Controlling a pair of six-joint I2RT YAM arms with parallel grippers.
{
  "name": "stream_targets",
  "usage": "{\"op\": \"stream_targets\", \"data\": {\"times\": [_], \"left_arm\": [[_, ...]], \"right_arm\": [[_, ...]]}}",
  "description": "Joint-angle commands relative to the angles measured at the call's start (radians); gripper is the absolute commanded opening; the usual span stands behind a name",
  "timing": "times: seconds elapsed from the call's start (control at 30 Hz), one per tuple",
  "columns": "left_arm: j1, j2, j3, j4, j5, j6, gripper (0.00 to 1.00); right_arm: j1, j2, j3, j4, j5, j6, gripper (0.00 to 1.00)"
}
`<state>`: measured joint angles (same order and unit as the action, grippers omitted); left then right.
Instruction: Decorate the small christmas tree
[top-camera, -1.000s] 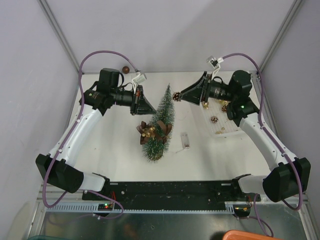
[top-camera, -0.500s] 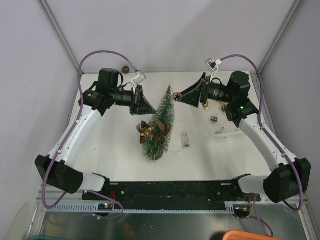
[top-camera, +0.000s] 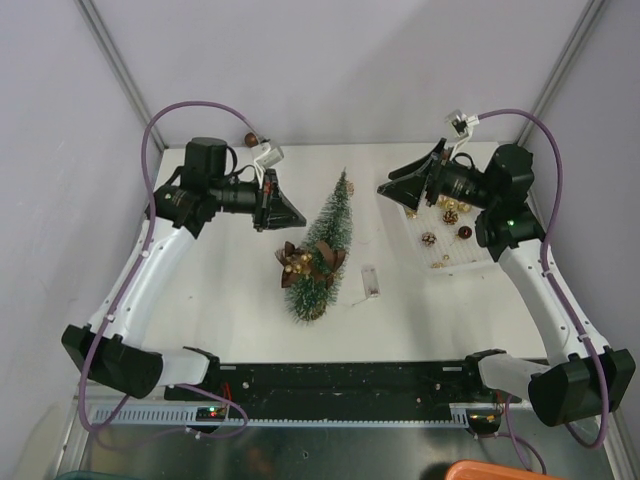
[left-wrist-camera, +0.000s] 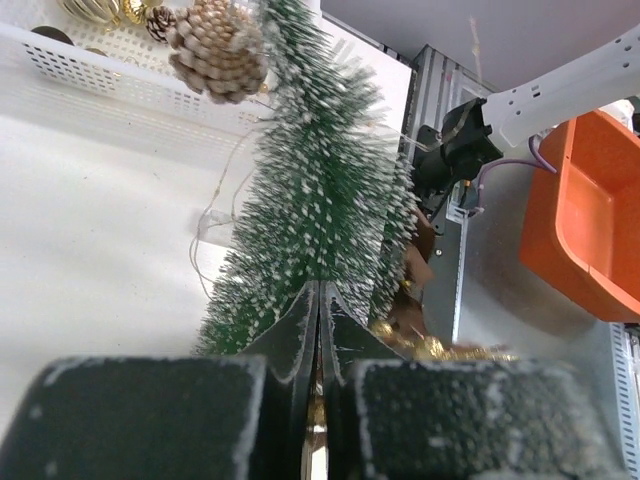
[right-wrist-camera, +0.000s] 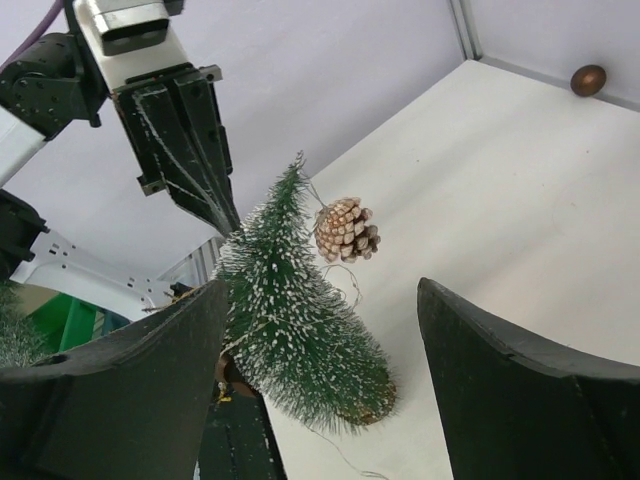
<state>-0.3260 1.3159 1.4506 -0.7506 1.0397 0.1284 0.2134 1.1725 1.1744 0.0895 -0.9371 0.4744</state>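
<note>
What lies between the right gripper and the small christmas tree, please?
A pinecone hangs beside the tip of the small christmas tree, on the side facing the open right gripper; the right wrist view shows it best.

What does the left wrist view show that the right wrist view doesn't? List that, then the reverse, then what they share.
Only the left wrist view: the white basket of baubles behind the tree, and an orange bin off the table.
Only the right wrist view: a brown ball at the far table edge, and the right fingers spread wide with nothing between them.
Both: the small christmas tree, the pine cone hanging near its tip, and the left fingers, shut.
</note>
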Motion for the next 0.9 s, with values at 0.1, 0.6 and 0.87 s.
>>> {"op": "stream_targets", "data": {"times": [0.1, 0.6, 0.87], "left_arm": [[0.018, -0.079, -0.021, 0.008, -0.030, -0.031, 0.22], [0.127, -0.233, -0.025, 0.009, -0.128, -0.079, 0.99], [0.230, -0.296, -0.037, -0.023, -0.313, -0.088, 1.00]], "right_arm": [[-0.016, -0.052, 0.005, -0.052, 0.052, -0.024, 0.82], [-0.052, -0.166, 0.005, -0.270, 0.220, -0.045, 0.97], [-0.038, -0.245, 0.006, -0.494, 0.400, -0.108, 0.99]]}}
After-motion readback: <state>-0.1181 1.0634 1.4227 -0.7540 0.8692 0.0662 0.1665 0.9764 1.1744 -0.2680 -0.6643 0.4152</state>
